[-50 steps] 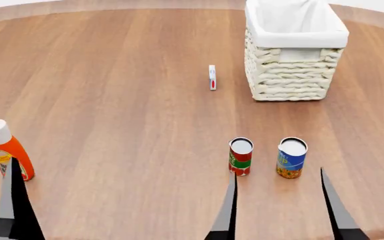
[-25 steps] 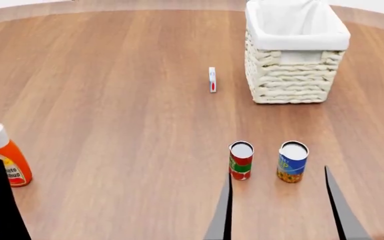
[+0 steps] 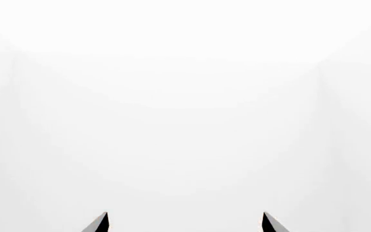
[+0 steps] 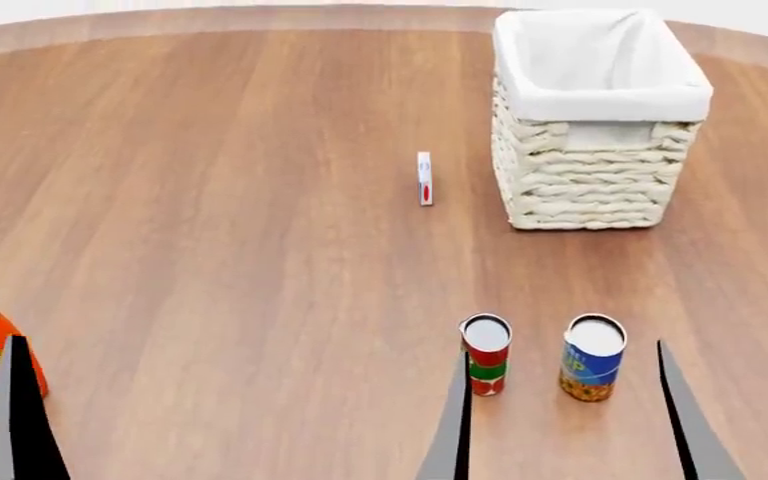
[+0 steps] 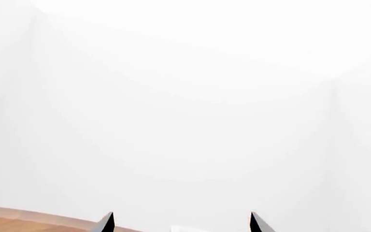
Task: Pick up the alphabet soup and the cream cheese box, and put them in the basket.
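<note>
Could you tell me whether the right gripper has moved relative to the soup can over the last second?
Yes. Its fingers stand either side of the soup can as before, just nearer it; the table and the things on it slid down the frame, while the fingers stayed nearly in place.

Right claw (image 5: 180,223) tips spread before white wall, table (image 5: 31,218) edge.

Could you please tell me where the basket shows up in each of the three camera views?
Head view: the basket stands at the upper right, on the table, beyond the two cans.
Left wrist view: not in it; only white background and gripper tips.
Right wrist view: not clearly in it; a white sliver at the bottom edge cannot be identified.
Shared landmark: the table, also visible in the right wrist view.
</note>
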